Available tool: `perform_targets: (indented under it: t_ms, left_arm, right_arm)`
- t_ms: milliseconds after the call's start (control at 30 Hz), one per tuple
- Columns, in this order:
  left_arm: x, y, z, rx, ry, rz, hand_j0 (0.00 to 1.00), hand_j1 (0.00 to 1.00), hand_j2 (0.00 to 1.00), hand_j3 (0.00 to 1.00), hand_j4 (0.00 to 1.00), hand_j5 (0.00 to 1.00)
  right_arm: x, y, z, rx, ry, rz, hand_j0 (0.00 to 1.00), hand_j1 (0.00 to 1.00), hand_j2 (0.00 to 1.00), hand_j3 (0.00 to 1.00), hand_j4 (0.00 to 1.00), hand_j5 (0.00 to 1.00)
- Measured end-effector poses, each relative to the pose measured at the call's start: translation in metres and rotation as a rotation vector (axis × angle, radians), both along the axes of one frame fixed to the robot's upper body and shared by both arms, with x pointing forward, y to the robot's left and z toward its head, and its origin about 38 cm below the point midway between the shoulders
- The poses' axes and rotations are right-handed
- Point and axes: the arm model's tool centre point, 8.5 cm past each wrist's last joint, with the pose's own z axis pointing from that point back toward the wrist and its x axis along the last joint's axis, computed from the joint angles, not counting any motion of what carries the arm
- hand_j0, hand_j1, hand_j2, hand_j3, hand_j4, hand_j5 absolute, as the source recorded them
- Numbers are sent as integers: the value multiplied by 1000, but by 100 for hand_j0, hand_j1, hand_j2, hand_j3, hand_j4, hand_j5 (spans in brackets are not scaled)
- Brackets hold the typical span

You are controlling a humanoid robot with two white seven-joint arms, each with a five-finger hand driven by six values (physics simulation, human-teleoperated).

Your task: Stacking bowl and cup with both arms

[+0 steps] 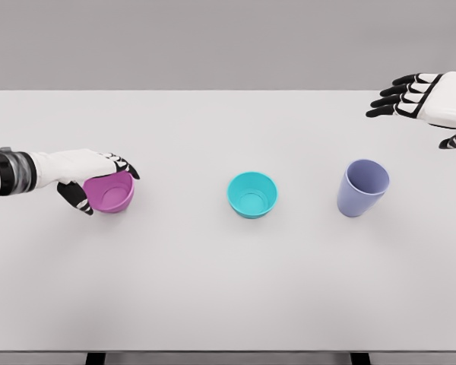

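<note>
On the white worktop [213,289] the left hand [91,179] curls around the purple bowl [111,193] at the left, seemingly gripping its rim. A teal bowl [252,195] sits upright at the centre, well apart. To its right stands a lavender cup [362,188]. The right hand [422,97] hovers beyond the cup, fingers spread, holding nothing.

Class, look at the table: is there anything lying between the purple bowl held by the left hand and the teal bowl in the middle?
Nothing visible does. The left hand grips the purple bowl, and only bare table lies between it and the teal bowl. The lavender cup stands beyond, on the far side.
</note>
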Motion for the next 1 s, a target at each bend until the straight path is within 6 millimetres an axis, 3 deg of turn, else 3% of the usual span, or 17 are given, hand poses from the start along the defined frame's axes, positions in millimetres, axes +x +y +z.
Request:
perform_targets:
  t_ms: [233, 433, 1000]
  left_arm:
    - [2, -6, 11, -6, -29, -23, 71, 71, 71, 71, 71, 71]
    - [6, -25, 28, -30, -73, -68, 71, 71, 71, 71, 71, 71]
    - [10, -75, 45, -102, -124, -180, 72, 72, 72, 72, 72, 72]
  right_arm:
    - [0, -1, 0, -2, 1, -1, 100, 100, 100, 100, 100, 100]
    - [0, -1, 0, -3, 1, -2, 100, 100, 100, 100, 100, 100]
    - [0, -1, 0, -3, 1, -2, 100, 100, 100, 100, 100, 100]
